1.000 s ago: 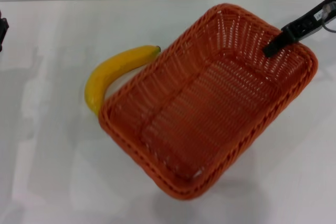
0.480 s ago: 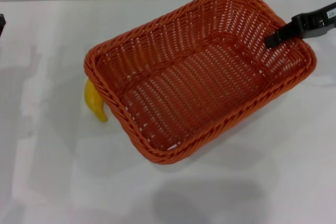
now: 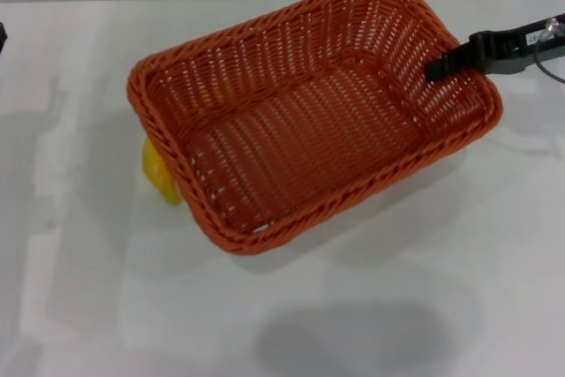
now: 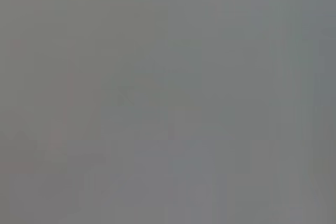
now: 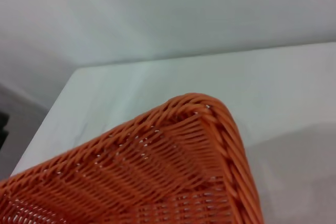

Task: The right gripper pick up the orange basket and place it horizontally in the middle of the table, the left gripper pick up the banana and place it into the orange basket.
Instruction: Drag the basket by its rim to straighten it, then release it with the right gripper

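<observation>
While the right hand (image 3: 439, 66) grips the basket (image 3: 309, 121) by its right-hand short wall, one black finger showing inside the rim and the hand closed on the weave, the basket hangs tilted above the surface (image 3: 424, 306), with a shadow lying well clear of it below. Its long axis runs from near left to far right across the head view, so it is not quite square to the surface edge; I judge a small turn is wanted before it is set down level in the middle.

Most of the banana (image 3: 161, 172) is hidden under the basket's left end; only a yellow end shows beside the lower left corner, with a hint of yellow through the openwork wall. That is the relation the coming move turns on: lowering the basket straight down from here would likely land its left end on the fruit, so the basket should go rightward or the banana must be cleared.

At the far left edge only a dark sliver of the left hand (image 3: 3, 37) shows, and I cannot tell how its fingers stand. It is the nearer arm to the banana.

From the right wrist, a basket corner (image 5: 210, 124) shows over the surface.
</observation>
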Controlling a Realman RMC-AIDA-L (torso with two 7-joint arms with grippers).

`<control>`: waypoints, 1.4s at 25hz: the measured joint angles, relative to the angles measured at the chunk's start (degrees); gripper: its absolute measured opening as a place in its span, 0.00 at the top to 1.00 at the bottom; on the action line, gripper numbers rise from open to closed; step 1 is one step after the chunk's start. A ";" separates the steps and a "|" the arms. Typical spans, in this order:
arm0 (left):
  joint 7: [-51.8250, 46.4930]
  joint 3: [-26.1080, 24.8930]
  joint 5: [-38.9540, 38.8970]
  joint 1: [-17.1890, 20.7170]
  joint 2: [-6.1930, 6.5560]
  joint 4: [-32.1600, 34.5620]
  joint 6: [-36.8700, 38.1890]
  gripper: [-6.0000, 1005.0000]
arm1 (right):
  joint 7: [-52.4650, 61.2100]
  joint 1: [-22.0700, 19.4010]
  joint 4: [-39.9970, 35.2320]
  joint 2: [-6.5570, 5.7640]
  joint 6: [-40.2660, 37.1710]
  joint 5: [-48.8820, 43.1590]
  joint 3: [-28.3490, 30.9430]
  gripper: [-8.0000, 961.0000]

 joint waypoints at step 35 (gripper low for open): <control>0.00 -0.10 -0.78 -1.20 0.09 -1.58 -0.27 0.13 | 3.37 -8.76 -8.80 4.46 8.77 1.99 -0.32 0.85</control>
